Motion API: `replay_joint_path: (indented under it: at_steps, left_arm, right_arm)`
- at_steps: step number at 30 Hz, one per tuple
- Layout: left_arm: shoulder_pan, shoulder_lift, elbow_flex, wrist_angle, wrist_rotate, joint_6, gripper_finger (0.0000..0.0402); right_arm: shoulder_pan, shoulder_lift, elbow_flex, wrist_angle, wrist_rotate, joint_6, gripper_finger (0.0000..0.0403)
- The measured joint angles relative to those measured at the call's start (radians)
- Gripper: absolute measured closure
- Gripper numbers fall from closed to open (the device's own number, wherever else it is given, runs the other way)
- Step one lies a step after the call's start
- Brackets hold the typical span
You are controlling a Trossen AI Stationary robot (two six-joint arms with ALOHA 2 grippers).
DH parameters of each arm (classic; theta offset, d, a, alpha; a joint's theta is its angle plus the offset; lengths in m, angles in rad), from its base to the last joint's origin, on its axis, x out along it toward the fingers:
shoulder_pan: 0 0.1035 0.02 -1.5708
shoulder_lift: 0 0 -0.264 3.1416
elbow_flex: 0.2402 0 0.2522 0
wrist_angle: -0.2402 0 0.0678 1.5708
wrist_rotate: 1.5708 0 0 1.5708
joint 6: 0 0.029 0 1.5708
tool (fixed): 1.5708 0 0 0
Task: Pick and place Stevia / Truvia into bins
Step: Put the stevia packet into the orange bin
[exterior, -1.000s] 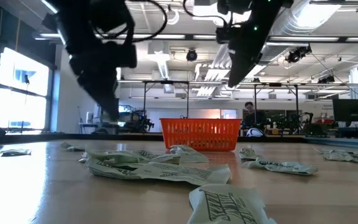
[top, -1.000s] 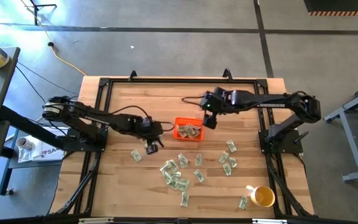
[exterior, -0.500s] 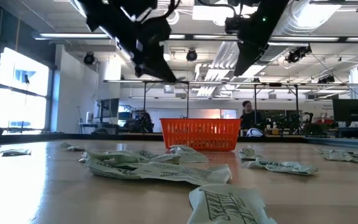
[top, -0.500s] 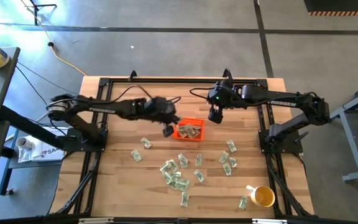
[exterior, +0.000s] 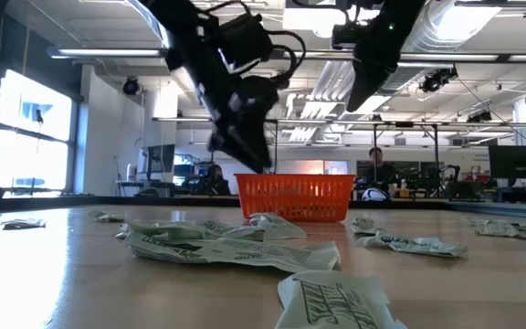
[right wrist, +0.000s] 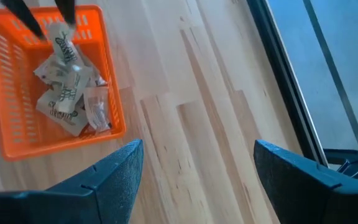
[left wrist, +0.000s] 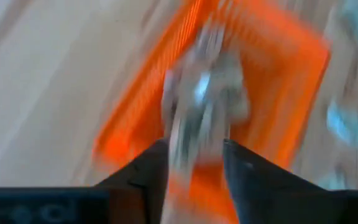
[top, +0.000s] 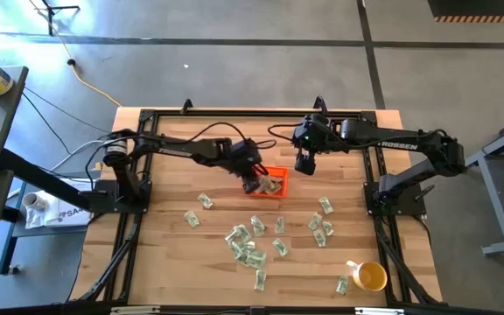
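The orange bin [top: 278, 172] sits mid-table with several green-and-white Stevia packets [right wrist: 64, 93] heaped inside. My left gripper [top: 254, 184] hangs over the bin's left part, pointing steeply down, fingers apart [left wrist: 194, 155]. One packet [right wrist: 63, 42] stands on the heap just below its fingertips; the left wrist view is blurred. My right gripper [top: 304, 166] hovers open beside the bin's right side, over bare wood [right wrist: 197, 146]. More packets [top: 248, 249] lie flat on the table nearer the front edge.
A second scatter of packets [top: 322, 223] lies at the right front. A yellow mug [top: 370, 277] stands by the near right corner with a packet beside it. A black frame [top: 147, 118] runs round the tabletop. Bare wood lies behind the bin.
My left gripper has travelled from the table in front of and left of the bin toward the table's right and far side, ending over the bin. My right gripper shifted a little to the right early on, then kept still.
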Motion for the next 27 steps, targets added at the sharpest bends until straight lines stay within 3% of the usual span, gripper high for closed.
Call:
replay_joint_path:
  at_steps: [4,8,16,27]
  left_arm:
    - [-0.05,-0.107,0.018,-0.313,-0.041,0.033,0.0178]
    - [-0.113,-0.215,-0.054,-0.48,-0.075,0.083,0.0171]
    - [-0.154,-0.261,-0.304,-0.443,-0.054,0.162,0.0194]
    - [-0.151,-0.262,-0.445,-0.229,-0.035,0.406,0.0208]
  right_arm:
    - [0.0,0.0,0.0,0.002,-0.032,-0.047,0.0107]
    - [0.0,0.0,0.0,0.027,-0.099,-0.085,0.0107]
    - [0.0,0.017,0.0,0.049,-0.124,-0.094,0.0107]
    - [0.054,0.017,0.0,0.041,-0.088,-0.016,0.0108]
